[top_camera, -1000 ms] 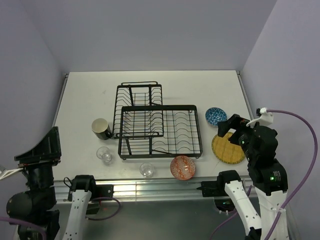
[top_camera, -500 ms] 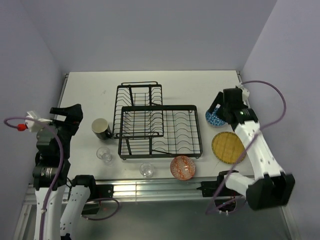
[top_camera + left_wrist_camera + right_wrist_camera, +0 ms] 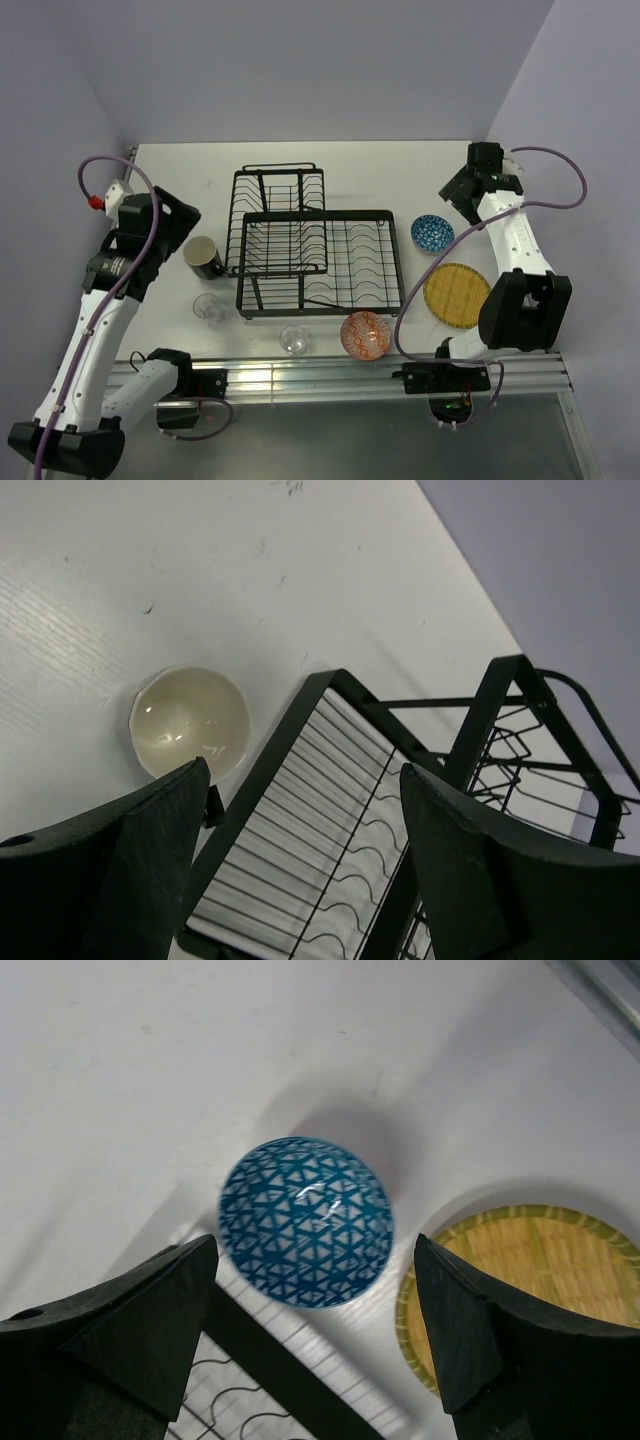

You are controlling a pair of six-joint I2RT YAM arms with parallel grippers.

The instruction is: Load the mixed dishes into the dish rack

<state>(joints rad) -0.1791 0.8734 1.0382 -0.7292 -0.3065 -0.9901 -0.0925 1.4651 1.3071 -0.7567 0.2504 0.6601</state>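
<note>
The dish rack [image 3: 320,214], black wire with a raised section at its left, stands mid-table with nothing in it. The black mug [image 3: 203,257] is left of it, two clear glass cups [image 3: 208,308] [image 3: 294,340] near its front. The orange-red bowl [image 3: 365,334], yellow plate [image 3: 456,295] and blue bowl [image 3: 432,233] lie to the right. My left gripper [image 3: 182,220] hangs open above the mug [image 3: 190,723] and the rack's left edge [image 3: 270,755]. My right gripper [image 3: 456,190] hovers open over the blue bowl [image 3: 305,1222], with the plate [image 3: 530,1280] beside it.
Purple walls close the table in at the back and on both sides. A metal rail [image 3: 330,375] runs along the near edge by the arm bases. The rack's corner bar [image 3: 262,1355] shows under my right gripper.
Both arms have swung down and out over the table: the left toward the mug, the right to the back right above the blue bowl. No dish has moved.
</note>
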